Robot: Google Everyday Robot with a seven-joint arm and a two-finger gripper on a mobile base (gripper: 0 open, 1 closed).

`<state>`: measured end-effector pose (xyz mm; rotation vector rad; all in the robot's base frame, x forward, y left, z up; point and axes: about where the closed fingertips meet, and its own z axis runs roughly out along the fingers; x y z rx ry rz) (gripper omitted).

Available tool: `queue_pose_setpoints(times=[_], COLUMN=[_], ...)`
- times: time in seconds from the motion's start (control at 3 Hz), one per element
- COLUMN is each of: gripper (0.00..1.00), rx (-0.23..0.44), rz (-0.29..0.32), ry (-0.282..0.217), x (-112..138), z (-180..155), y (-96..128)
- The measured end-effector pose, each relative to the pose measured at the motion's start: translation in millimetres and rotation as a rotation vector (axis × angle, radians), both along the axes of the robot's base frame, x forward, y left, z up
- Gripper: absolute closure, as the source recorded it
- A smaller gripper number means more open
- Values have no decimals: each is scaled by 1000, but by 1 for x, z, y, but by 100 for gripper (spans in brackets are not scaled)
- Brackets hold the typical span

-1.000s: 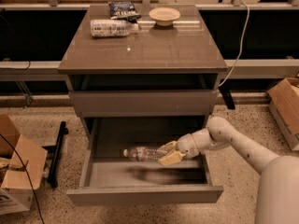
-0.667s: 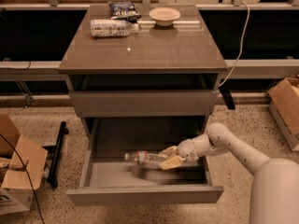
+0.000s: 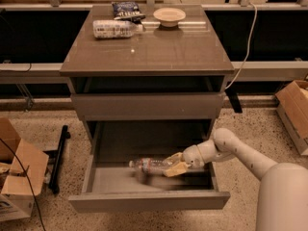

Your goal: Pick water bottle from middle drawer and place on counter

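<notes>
Labelled bottle point(image 3: 115, 29) lying sideways near a snack bag point(image 3: 126, 9) and pale bowl point(image 3: 169, 16), white cable point(image 3: 246, 47) hanging right, cardboard boxes point(image 3: 19, 170) sitting on speckled floor point(image 3: 250, 143), my gripper point(image 3: 175, 166) hanging inside the open drawer point(image 3: 149, 201).

Dim, warm overhead lighting. Small glare spot on the glossy grey-brown counter slab point(image 3: 168, 52), left of centre. Deep shadow under its front edge. Pale two-finger gripper point(image 3: 175, 165) sits in the shaded wide grey drawer point(image 3: 149, 201)
</notes>
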<state>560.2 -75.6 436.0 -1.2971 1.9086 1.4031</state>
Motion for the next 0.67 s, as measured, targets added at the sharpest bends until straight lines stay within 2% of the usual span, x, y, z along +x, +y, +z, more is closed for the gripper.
queue_pose_setpoints(times=[0.33, 0.67], gripper=[19, 0], rx=[0, 1], rz=[56, 56], ry=[0, 2], x=[-2, -3], z=[7, 6], y=[11, 13])
